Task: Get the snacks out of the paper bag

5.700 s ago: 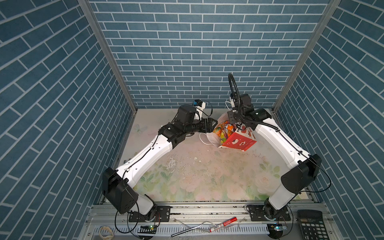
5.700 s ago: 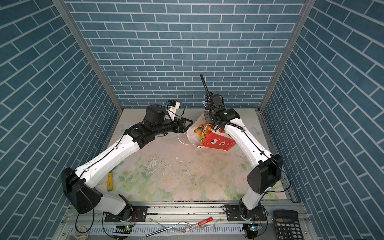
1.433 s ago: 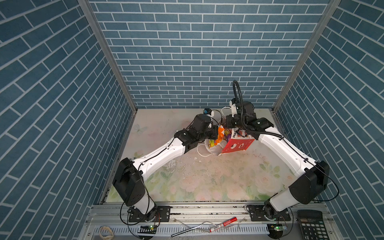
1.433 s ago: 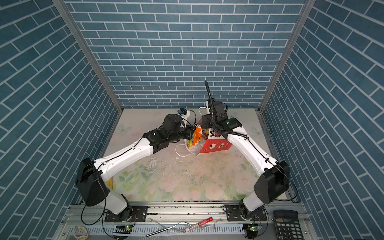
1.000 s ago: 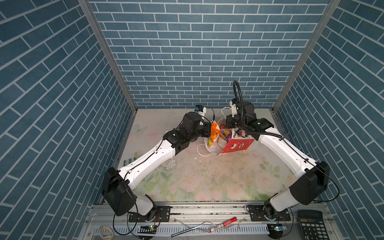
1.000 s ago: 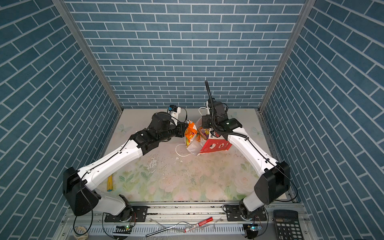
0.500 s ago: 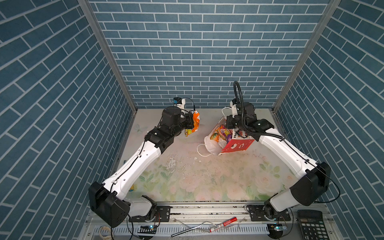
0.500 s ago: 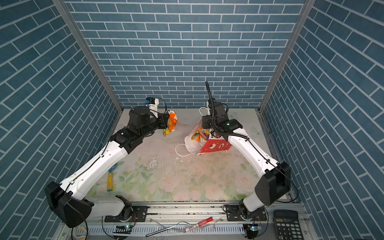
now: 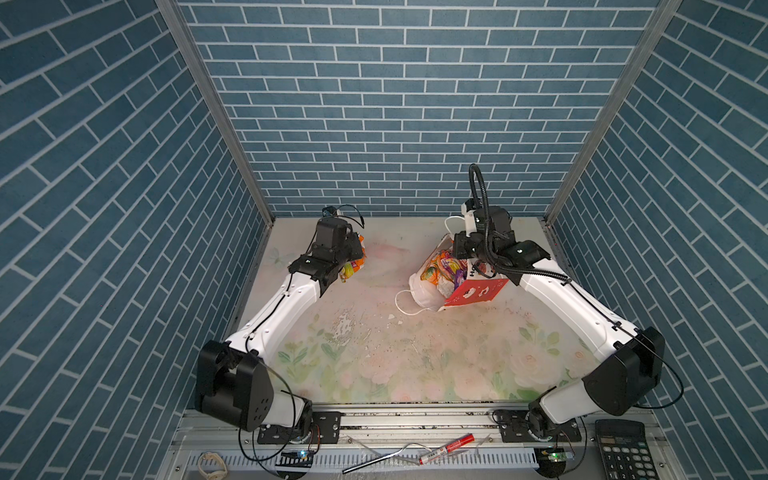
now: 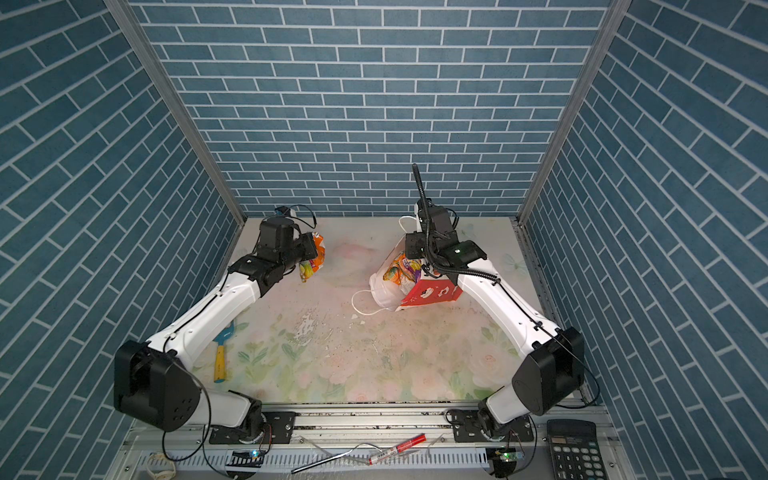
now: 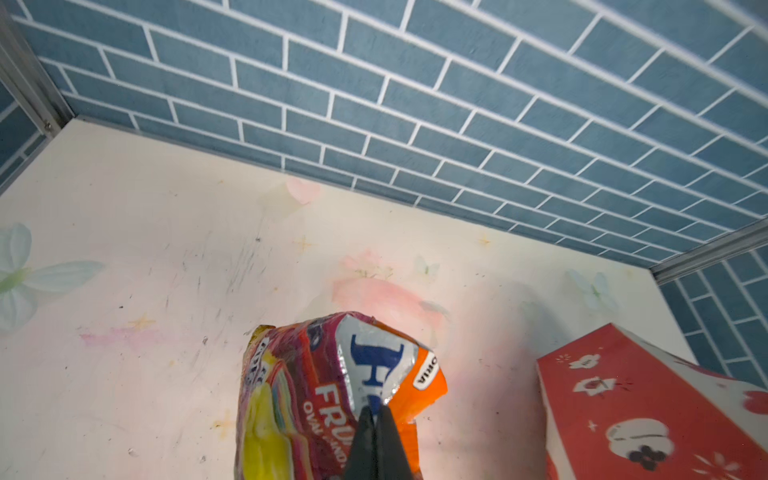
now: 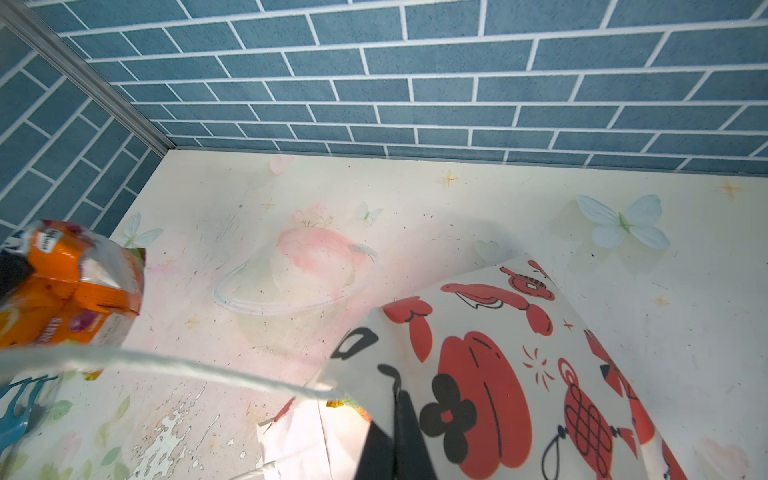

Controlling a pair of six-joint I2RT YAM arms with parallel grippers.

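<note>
The middle of the surface (image 9: 374,332) is lying open, leaving a clear way from the left to the bag (image 9: 478,291). Packets (image 9: 440,270) are crowding its mouth, a cord handle (image 9: 397,303) is trailing before it, and the right arm (image 9: 561,303) is leaning over its rim. The left arm (image 9: 286,303) and orange packet (image 9: 353,266) are filling the left rear.

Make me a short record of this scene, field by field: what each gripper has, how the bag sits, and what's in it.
left gripper: shut on orange candy packet, well clear of the bag
right gripper: shut on the paper bag at its white printed face
paper bag: tilted on the table, mouth open
snacks in bag: several colourful packets show in the mouth
task state: one packet out, not yet set down; more to remove
</note>
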